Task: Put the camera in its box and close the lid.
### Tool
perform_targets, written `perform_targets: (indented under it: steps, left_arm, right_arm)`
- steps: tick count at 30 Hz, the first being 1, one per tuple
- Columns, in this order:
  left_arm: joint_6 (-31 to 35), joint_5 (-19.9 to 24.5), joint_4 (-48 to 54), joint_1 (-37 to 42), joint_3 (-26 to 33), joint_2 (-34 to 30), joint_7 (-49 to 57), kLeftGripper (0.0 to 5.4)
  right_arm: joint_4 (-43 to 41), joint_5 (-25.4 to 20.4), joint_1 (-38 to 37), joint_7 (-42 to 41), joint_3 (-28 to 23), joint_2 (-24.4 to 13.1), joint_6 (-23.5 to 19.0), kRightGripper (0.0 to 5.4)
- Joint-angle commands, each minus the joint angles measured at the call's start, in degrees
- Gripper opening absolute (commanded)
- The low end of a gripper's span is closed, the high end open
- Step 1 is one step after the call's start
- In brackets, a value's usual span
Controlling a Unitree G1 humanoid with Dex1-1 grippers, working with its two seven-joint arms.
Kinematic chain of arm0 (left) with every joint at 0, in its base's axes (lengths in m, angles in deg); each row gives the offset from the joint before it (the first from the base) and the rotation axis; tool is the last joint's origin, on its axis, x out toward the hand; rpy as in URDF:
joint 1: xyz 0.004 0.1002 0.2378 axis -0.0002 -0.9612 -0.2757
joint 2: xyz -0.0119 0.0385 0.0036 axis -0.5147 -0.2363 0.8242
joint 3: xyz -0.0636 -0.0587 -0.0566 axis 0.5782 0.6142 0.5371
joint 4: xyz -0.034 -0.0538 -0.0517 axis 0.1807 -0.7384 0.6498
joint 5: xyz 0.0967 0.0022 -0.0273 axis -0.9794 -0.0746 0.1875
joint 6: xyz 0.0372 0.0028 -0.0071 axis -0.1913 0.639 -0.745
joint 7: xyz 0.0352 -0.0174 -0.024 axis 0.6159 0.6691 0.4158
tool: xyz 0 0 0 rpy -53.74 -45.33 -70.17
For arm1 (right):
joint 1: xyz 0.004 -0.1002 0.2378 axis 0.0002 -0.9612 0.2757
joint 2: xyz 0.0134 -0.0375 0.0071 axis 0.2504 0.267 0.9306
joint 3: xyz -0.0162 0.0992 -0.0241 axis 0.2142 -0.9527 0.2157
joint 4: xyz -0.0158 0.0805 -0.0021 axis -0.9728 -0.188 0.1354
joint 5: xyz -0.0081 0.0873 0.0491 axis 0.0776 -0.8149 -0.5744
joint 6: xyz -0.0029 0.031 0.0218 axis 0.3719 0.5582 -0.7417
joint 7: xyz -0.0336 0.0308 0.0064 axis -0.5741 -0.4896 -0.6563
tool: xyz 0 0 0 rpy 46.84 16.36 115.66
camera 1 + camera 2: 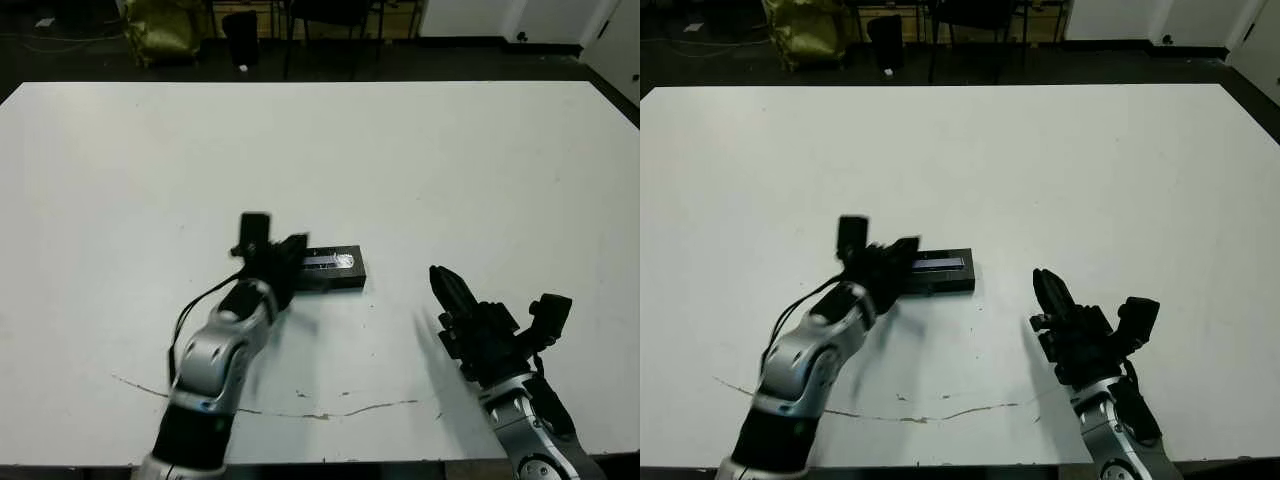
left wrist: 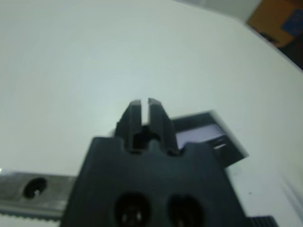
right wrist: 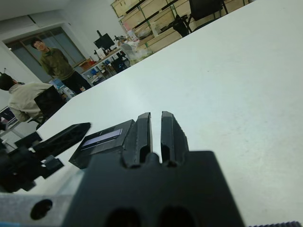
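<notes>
Box (image 1: 335, 268): bench (image 1: 450, 170) centre, lid (image 1: 940, 263) on, camera unseen, presumably inside. Your left pincer (image 1: 272, 250), narrow, is just clear of its 9 o'clock end. Right pincer (image 1: 452, 290), narrow, empty, at 4 o'clock. Task looks nearly finished.

Bright even light, soft shadows on white table (image 1: 450, 160), left wrist view blurred
</notes>
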Motion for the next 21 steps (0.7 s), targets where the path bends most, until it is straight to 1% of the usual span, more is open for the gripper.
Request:
perform_targets:
  steps: [1,3,5,8,11,14,18,21]
  left_arm:
    - [-2.5,2.1,3.6,0.4,4.0,-2.2,-0.9,0.01]
    - [-3.7,3.9,6.1,0.9,6.4,-3.4,-1.6,0.01]
    - [-3.1,6.4,9.0,1.2,9.0,-4.8,-2.0,0.01]
    - [-2.7,8.7,13.3,0.7,12.1,-7.3,-2.0,0.01]
    - [-3.3,10.6,16.2,-1.0,14.9,-9.2,-1.9,0.01]
    - [-5.3,11.4,17.7,-4.2,16.9,-10.9,-3.1,0.01]
    - [-11.6,11.0,17.3,-10.7,18.3,-11.4,-5.5,0.01]
    - [-15.7,10.4,16.5,-15.3,18.2,-9.6,-4.6,0.01]
  right_arm:
    - [2.1,0.1,0.0,-0.4,-0.9,0.0,0.8,0.0]
    - [3.1,0.8,0.4,-1.5,-1.0,-0.4,2.3,0.0]
    - [3.6,2.0,0.8,-2.1,-0.9,-0.8,3.6,0.0]
    - [2.7,2.6,1.7,-1.0,-1.2,-1.1,3.1,0.0]
    - [3.8,1.9,3.2,-2.7,-2.5,-1.8,4.0,0.0]
    - [2.7,1.9,3.6,-1.2,-3.4,-2.1,2.4,0.0]
    - [-0.8,2.0,3.1,3.7,-4.1,-1.9,-1.4,0.0]
    - [-2.0,4.3,3.2,6.3,-4.2,-2.5,-2.5,0.0]
